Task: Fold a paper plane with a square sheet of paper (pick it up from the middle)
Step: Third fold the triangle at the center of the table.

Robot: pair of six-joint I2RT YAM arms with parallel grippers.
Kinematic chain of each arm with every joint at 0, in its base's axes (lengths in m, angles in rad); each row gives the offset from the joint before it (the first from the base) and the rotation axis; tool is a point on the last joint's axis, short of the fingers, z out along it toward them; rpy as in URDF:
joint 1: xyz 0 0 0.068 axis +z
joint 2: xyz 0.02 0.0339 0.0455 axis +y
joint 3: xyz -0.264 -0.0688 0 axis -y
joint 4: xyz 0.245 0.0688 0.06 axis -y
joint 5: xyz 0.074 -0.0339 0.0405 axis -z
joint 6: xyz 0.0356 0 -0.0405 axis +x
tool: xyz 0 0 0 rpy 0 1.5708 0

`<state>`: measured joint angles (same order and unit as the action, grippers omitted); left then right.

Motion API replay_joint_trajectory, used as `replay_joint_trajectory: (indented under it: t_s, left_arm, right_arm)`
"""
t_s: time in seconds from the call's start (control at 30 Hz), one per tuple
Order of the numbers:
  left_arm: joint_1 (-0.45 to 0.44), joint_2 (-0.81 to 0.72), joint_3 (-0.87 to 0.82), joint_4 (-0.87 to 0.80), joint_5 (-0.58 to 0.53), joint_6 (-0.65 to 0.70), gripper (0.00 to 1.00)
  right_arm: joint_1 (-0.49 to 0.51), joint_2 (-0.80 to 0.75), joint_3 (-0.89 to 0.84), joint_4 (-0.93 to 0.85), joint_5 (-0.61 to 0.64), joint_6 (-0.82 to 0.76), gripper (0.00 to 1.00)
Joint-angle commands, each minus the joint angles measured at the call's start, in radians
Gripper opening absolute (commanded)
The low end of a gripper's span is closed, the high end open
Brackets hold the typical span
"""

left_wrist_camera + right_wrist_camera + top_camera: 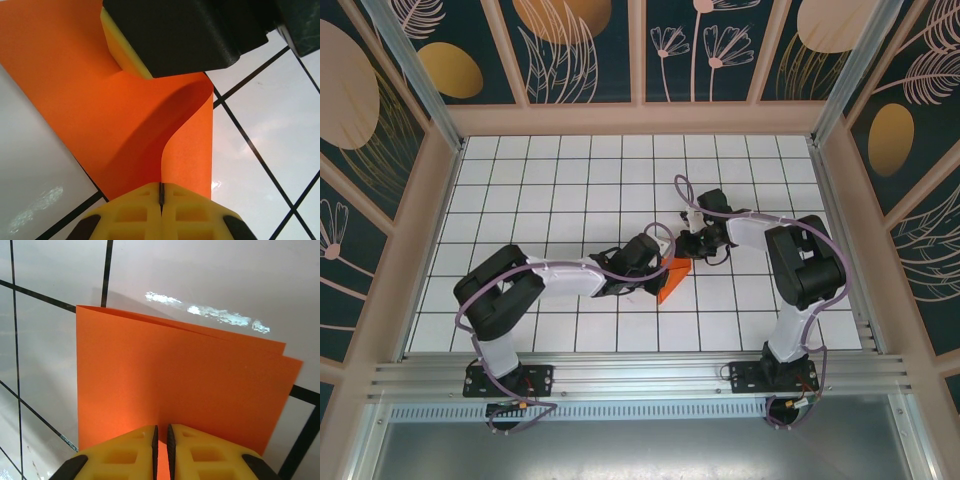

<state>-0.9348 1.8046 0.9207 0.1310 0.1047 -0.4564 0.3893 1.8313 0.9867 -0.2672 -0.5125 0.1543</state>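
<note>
The square sheet of paper is bright orange, folded into layers and resting on the table between both arms. My left gripper is shut on one edge of it. In the left wrist view the paper curls up out of the closed left gripper, and a yellow finger of the right gripper presses on it further up. My right gripper is not yet closed on the opposite edge. In the right wrist view the jaws of the right gripper stand a sliver apart with the paper between them. The paper plane is not finished yet.
The white grid table is walled by patterned panels at the back and sides. An aluminium rail runs along the near edge by the arm bases. Both arms reach in toward the middle, with their elbows at the left and right.
</note>
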Motion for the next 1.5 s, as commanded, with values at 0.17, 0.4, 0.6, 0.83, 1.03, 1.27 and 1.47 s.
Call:
replay_joint_trajectory:
  t_s: [0.17,0.4,0.6,0.83,1.03,1.27,1.47]
  left_arm:
    - [0.017,0.032,0.03,0.001,-0.019,0.048,0.04]
    - [0.022,0.028,0.018,0.004,-0.022,0.06,0.05]
    - [0.021,0.039,0.016,0.005,-0.009,0.062,0.05]
    - [0.021,0.049,0.007,0.012,-0.032,0.057,0.06]
    - [0.022,0.055,0.005,0.013,-0.034,0.061,0.06]
    - [0.021,0.071,0.004,0.009,-0.035,0.064,0.07]
    - [0.021,0.079,-0.006,0.001,-0.033,0.066,0.07]
  right_arm:
    - [0.018,0.041,0.008,-0.055,0.03,-0.016,0.17]
    - [0.017,0.042,0.006,-0.063,0.037,-0.02,0.17]
    - [0.017,0.041,0.002,-0.069,0.048,-0.024,0.17]
    - [0.018,0.04,0.003,-0.064,0.039,-0.019,0.17]
    - [0.018,0.039,0.003,-0.067,0.039,-0.02,0.17]
    - [0.018,0.019,-0.002,-0.058,0.013,-0.015,0.18]
    - [0.016,-0.071,0.0,-0.021,-0.03,0.033,0.22]
